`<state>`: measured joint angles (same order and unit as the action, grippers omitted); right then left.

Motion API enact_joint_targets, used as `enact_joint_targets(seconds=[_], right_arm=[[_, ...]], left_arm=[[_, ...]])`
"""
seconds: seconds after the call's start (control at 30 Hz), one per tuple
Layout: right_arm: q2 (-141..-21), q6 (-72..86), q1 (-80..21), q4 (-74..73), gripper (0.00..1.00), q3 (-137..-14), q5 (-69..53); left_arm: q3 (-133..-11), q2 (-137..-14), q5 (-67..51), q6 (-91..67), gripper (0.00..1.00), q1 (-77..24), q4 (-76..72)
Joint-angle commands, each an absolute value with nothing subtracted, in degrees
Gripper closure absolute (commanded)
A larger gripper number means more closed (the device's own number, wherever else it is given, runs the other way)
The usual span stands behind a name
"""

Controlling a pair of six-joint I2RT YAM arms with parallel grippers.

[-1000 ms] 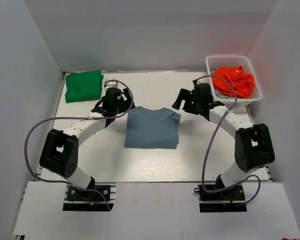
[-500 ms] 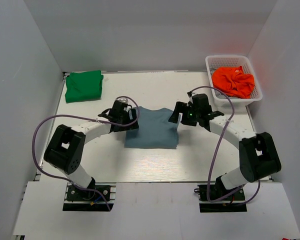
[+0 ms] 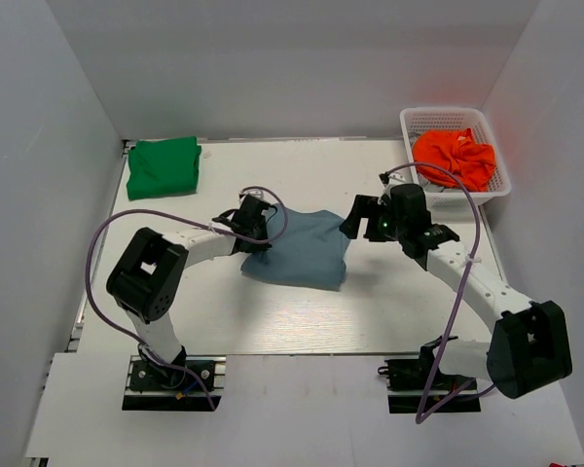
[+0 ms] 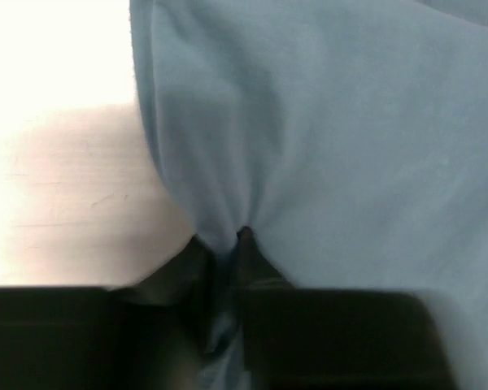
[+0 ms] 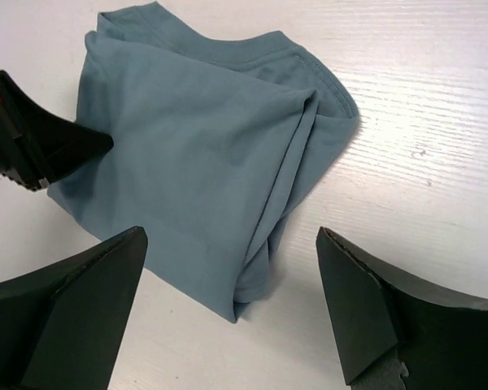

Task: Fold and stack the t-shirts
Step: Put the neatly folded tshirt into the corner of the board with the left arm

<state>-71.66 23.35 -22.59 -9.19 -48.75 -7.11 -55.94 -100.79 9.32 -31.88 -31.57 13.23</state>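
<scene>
White table [image 3: 302, 321]: left jaws pinch slate-blue t-shirt [image 3: 302, 251] edge; right jaws spread wide near it.

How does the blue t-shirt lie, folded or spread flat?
Folded. The slate-blue t-shirt is a compact block, and the right wrist view shows doubled layers along its edge.

Overhead, two wrist close-ups; common blue shirt [image 3: 302, 255]

White-linked arms [image 3: 190, 249], black joints [image 3: 144, 282] and pincers [image 5: 229, 242], looping purple cables [image 3: 479, 233]
</scene>
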Motion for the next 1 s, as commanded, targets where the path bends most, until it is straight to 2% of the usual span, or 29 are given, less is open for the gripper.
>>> enact_joint_targets(seconds=[0.0,0.03,0.3,0.47,0.7,0.97], right_arm=[[-69.35,21.36,-22.32,-9.93,0.1,-46.85,-4.92],[-68.65,21.01,-22.32,-9.76,0.1,-46.32,-4.31],[-66.88,18.46,-22.06,-10.55,0.1,-44.82,-0.53],[-66.88,18.72,-21.27,-12.3,0.1,-45.61,3.86],[-66.36,18.99,-20.57,-12.48,0.1,-45.52,6.24],[-68.38,18.98,-19.78,-12.57,0.1,-46.93,6.94]], left_arm=[[-53.35,-107.84,11.6,-33.65,0.92,-30.77,20.75],[-53.87,-108.45,10.56,-33.66,1.0,-30.15,20.22],[-68.82,-106.35,24.42,-29.36,1.0,-29.62,26.37],[-80.14,-107.13,32.07,-23.65,1.0,-25.93,28.65],[-91.21,-110.21,36.39,-11.88,1.0,-19.26,26.19],[-96.94,-112.85,37.53,2.79,1.0,-12.4,15.57]])
